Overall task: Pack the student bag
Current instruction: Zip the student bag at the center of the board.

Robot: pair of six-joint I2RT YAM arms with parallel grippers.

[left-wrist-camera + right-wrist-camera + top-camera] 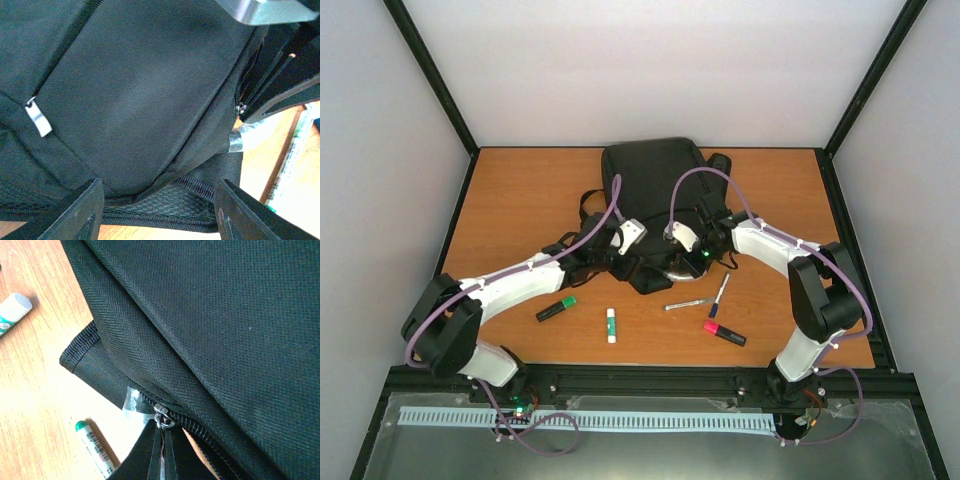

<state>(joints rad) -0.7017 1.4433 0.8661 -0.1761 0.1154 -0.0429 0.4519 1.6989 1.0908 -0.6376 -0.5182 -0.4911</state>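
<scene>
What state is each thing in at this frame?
student bag: lying flat on the table
left pincer: open, astride the bag's edge, empty
right pincer: shut on the zip pull
green highlighter: capped, loose on the table
glue stick: capped, loose
silver pen: loose
blue pen: loose
pink highlighter: capped, loose

We see the student bag [140, 100] filling most of both wrist views, and the white-and-green stick [12, 310] beside the bag is cut off.
</scene>
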